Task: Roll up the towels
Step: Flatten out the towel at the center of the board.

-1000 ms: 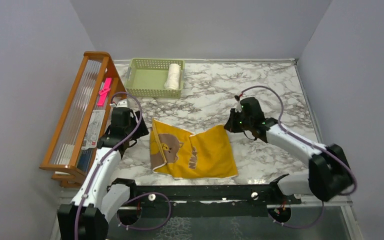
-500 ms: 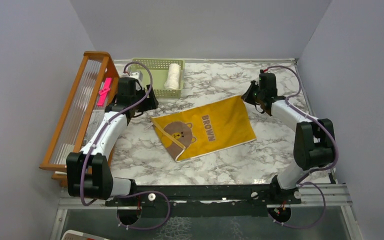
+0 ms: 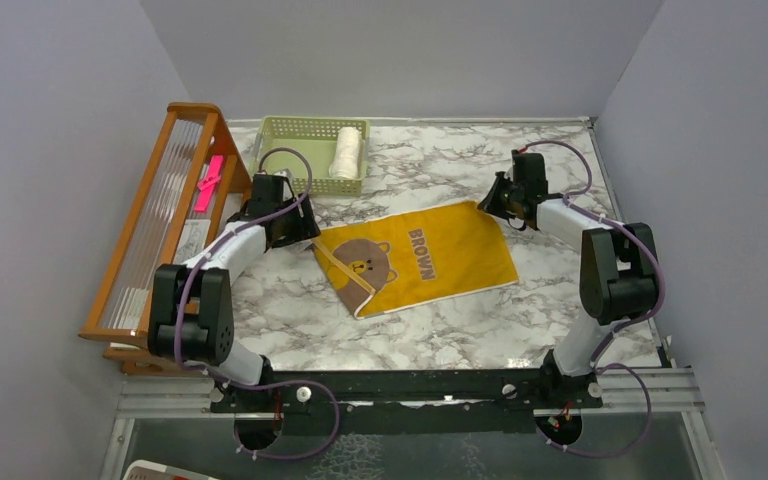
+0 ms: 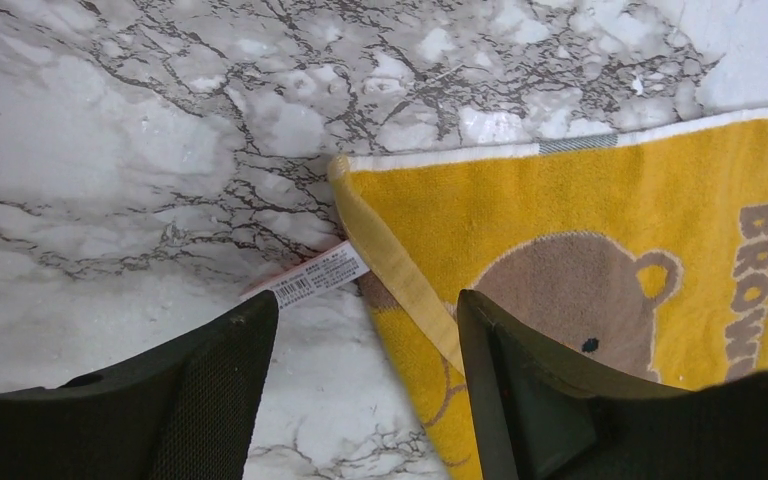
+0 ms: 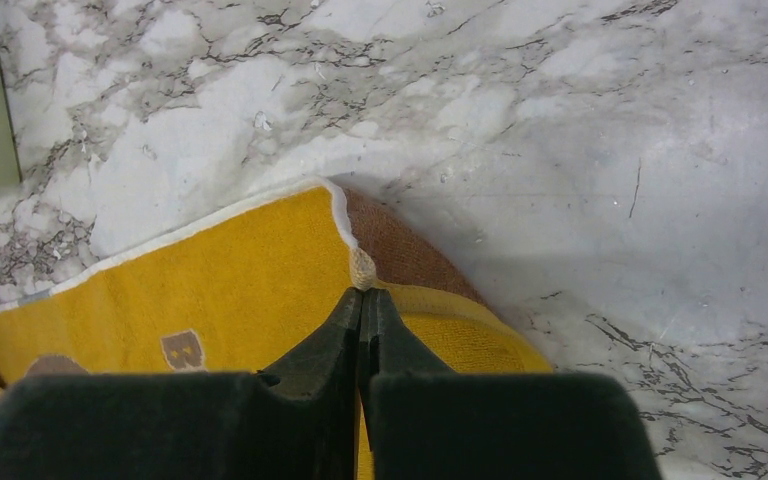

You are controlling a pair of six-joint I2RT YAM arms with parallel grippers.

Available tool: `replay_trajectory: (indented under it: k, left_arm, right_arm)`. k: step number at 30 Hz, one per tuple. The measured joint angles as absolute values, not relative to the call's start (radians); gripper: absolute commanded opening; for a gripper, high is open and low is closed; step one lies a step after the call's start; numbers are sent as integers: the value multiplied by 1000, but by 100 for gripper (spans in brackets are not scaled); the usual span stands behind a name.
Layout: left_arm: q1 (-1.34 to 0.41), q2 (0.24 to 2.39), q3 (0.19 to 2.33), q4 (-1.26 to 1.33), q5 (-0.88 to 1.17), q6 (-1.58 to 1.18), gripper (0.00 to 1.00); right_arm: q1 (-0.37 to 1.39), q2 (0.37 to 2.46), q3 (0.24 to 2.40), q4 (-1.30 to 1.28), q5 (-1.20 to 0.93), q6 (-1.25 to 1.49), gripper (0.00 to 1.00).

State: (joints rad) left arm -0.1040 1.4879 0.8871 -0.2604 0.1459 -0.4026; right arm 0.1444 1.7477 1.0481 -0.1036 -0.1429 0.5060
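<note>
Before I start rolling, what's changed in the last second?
The yellow towel moved farther back, bunched to flat, bear up. The right gripper stays shut on its far corner; the left gripper hovers open over the other end. The white roll in the basket is unchanged.

Two towels: one flat, one rolled.
The yellow towel (image 3: 415,262) lies spread on my worktop (image 3: 460,330), bear face up, far corner pinched in my right tool (image 5: 362,300), brown reverse showing; the cream towel (image 3: 345,152) lies rolled in the basket (image 3: 290,150).
</note>
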Motion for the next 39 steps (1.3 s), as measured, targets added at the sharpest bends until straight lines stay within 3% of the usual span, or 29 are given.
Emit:
replay_trajectory:
  k: [14,18,23,26,33,39]
  left_arm:
    - [-104,1690,952,-168,98,-505,44]
    - [-104,1714,956,-140,84,-522,22]
    - [-104,1730,958,-136,83,-530,16]
    - [-105,1730,958,-136,83,-532,0]
    - [-105,1716,972,-186,76,-500,0]
    - [-104,1579,1152,-322,43,-355,0]
  right_arm:
    - [145,1748,1031,-82,-179,483,1]
    - [145,1748,1023,-76,-188,477,1]
    - [145,1747,1014,-73,-195,473,1]
    - [145,1747,1012,-73,-196,469,1]
    - [144,1719,1012,-81,-200,466,1]
    - [144,1517,1030,-118,-198,454,1]
